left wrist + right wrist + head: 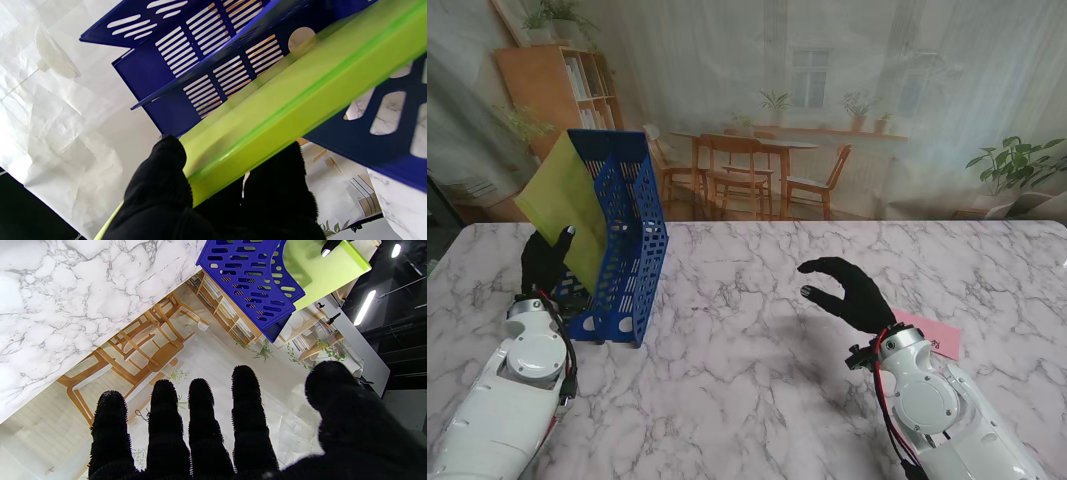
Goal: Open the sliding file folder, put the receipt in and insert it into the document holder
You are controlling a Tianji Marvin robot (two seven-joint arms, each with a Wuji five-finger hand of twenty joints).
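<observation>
On the marble worktop stands one blue document holder; one green file folder leans into its open side, pinched by the left hand. Well to the holder's right, the right hand hovers spread, holding nothing, beside one pink receipt.

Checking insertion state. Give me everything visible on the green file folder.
The flat, translucent yellow-green plastic file folder has a darker green strip along one edge, seen in the left wrist view. It is tilted, its lower part inside the blue perforated plastic document holder at the table's left, its upper corner sticking out leftward. The black-gloved left hand grips it. The receipt is not inside.
</observation>
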